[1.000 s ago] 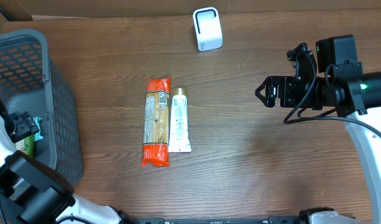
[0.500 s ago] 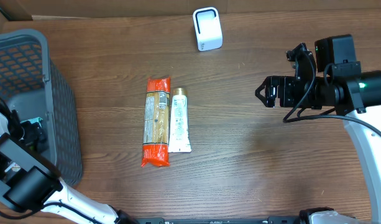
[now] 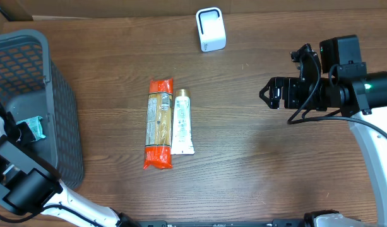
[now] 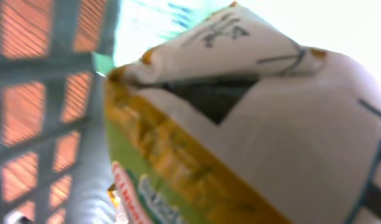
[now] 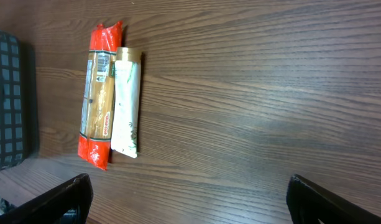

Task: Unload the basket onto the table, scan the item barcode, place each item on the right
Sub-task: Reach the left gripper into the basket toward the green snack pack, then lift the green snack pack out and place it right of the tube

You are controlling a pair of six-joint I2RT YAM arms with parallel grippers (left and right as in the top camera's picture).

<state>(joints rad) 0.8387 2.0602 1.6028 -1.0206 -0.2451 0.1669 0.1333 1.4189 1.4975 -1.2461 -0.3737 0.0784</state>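
I found the left claw (image 3: 26, 130) clamped on a white-yellow-green packet (image 4: 240, 143) in the grey mesh basket (image 3: 62, 113), with the white box scanner (image 3: 210, 29) well off to its right

On the desk (image 3: 256, 170) we find a basket (image 3: 54, 94) at the left with a packet (image 3: 34, 128) in it, a pasta bag (image 3: 159, 123) in the middle, a tube (image 3: 182, 122) just right of it, and a scanner (image 3: 211, 29) at the far edge.
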